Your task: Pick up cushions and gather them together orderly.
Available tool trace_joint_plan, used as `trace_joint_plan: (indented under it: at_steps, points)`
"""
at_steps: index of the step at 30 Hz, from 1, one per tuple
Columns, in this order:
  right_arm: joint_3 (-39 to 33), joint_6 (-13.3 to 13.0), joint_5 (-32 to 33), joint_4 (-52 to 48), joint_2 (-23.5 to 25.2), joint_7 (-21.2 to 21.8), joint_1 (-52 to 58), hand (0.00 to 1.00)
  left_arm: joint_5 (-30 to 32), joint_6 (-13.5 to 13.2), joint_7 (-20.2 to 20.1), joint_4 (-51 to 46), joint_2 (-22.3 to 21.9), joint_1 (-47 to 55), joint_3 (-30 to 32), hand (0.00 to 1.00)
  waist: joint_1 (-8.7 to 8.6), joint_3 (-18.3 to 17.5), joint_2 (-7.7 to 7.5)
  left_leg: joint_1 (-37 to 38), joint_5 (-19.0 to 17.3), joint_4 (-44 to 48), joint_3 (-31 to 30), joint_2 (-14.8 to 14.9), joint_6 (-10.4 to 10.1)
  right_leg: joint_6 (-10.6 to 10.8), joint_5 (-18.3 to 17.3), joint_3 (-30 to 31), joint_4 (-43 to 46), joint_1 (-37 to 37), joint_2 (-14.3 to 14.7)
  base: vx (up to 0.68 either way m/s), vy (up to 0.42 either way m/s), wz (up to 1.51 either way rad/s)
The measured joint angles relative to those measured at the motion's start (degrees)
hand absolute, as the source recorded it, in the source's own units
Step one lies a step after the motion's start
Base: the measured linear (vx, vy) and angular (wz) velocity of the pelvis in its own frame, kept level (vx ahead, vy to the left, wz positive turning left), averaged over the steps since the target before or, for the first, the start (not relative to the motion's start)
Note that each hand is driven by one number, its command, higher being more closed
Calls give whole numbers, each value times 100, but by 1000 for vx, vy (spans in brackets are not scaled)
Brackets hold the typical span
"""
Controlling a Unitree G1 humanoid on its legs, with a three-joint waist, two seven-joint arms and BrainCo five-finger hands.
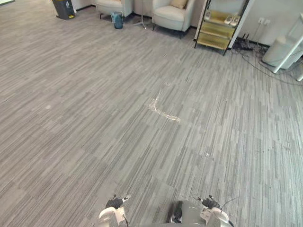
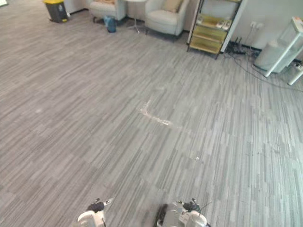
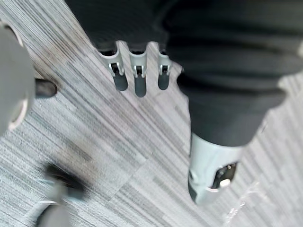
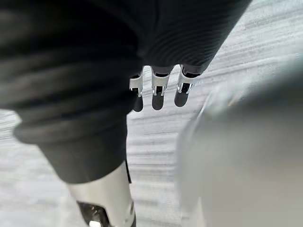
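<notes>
Left hand (image 3: 139, 78) and right hand (image 4: 157, 92) hang empty, fingers loosely straight. What looks like a tan cushion (image 1: 179, 4) (on an armchair (image 1: 170, 18)) lies far ahead — top centre, well apart from both.

Grey carpet (image 1: 94, 118) bears a pale tape-like mark (image 1: 163, 109); a far armchair (image 1: 173, 16) holds what may be a cushion (image 1: 179, 4).
</notes>
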Motion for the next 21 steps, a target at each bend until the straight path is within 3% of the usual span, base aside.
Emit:
trace_joint_plan:
  at_steps: [1,2,3,4,5,6,7,8,9,11,13,14,15,16,17,19,20,21]
  points:
    - [-30,0,-6,-5,-22,1,-14,0,15,2,6,-1,-26,25,52,0,-1,7,52,-56,39,211,-100,50,-49,9,-105,13,51,11,43,519,-269,-52]
    - [-26,6,-16,-15,-48,4,-5,0,48,6,7,-7,-53,101,81,0,-23,29,176,-411,143,1188,-405,282,-150,7,-372,5,69,151,205,397,-241,-23]
    - [-33,4,-2,-25,-30,4,10,0,47,4,6,-28,-52,104,104,0,-21,42,193,-635,270,1749,-529,369,-209,24,-477,9,50,232,287,599,-334,-28]
    - [29,-1,-2,-90,-16,-14,6,0,36,8,11,-103,-47,74,260,0,-17,170,254,-1523,1250,3709,-1024,692,-409,-70,-633,80,-163,673,534,495,-228,-30]
    - [112,-6,23,-113,-35,-51,-16,0,2,1,10,-166,-53,75,302,0,37,218,300,-1959,1214,4576,-1164,788,-451,-172,-696,126,-286,936,684,498,-182,-45]
    - [166,2,32,-99,-18,-89,-28,0,-23,-11,9,-221,-16,73,293,0,97,260,255,-2359,960,5204,-1195,784,-399,-236,-768,183,-389,1215,762,488,-90,-56]
    - [326,6,73,-92,68,-138,-60,0,-24,-25,11,-299,75,77,248,0,159,329,112,-2897,543,5395,-1104,694,-198,-270,-868,275,-632,1686,790,566,-132,-51]
    - [419,10,192,-94,95,-158,-75,0,-33,-31,12,-415,136,75,228,0,173,330,-29,-3246,322,4925,-885,595,-74,-239,-899,337,-924,1991,790,552,-140,-40]
    - [458,6,218,-103,113,-167,-83,0,-36,-39,11,-464,123,78,225,0,200,306,-76,-3423,245,4544,-773,545,-11,-212,-901,395,-1059,2115,797,481,-103,-45]
    - [438,-1,238,-121,185,-166,-174,0,-27,-55,37,-589,34,89,247,0,348,279,-70,-3689,222,2372,-680,239,18,-12,-987,709,-1470,2572,850,523,-19,-61]
    - [447,-3,238,-121,220,-166,-228,0,-31,-49,68,-587,29,88,279,0,355,263,-64,-3682,459,1185,-821,62,-36,137,-1094,884,-1642,2831,873,576,103,-65]
    - [493,-1,231,-119,226,-172,-231,0,-30,-42,95,-583,21,94,290,0,412,235,-83,-3636,1093,702,-927,-40,-29,261,-1256,1143,-1763,3097,876,775,206,-90]
    - [495,2,228,-115,244,-180,-212,0,-15,-33,102,-580,43,91,287,0,474,155,-114,-3557,1432,706,-931,-75,5,340,-1313,1314,-1761,3173,832,813,213,-89]
    - [523,10,221,-112,370,-172,-167,0,-11,-26,117,-581,157,85,282,0,480,-11,-357,-3557,1272,817,-771,-207,250,389,-1337,1496,-1642,3104,594,563,142,-54]
    - [517,9,205,-116,400,-165,-128,0,-10,-21,118,-582,186,76,270,0,481,-57,-434,-3538,1188,874,-662,-230,293,423,-1318,1554,-1470,3018,510,529,146,-60]
    - [492,21,165,-107,445,-150,-91,0,-10,10,121,-556,229,79,204,0,587,-81,-514,-3039,756,974,-265,-280,383,758,-1151,1823,-5,2594,280,617,236,-82]
    - [510,39,69,-108,433,-142,-85,0,-15,24,118,-530,249,97,53,0,573,-52,-473,-2533,522,847,-161,-337,440,1453,-645,1845,1557,2022,107,671,268,-72]
    - [545,39,-30,-103,427,-103,-74,0,-19,35,115,-505,243,76,-56,0,507,19,-374,-2016,295,721,-175,-373,403,1587,-497,1728,2802,1570,-49,508,190,-41]
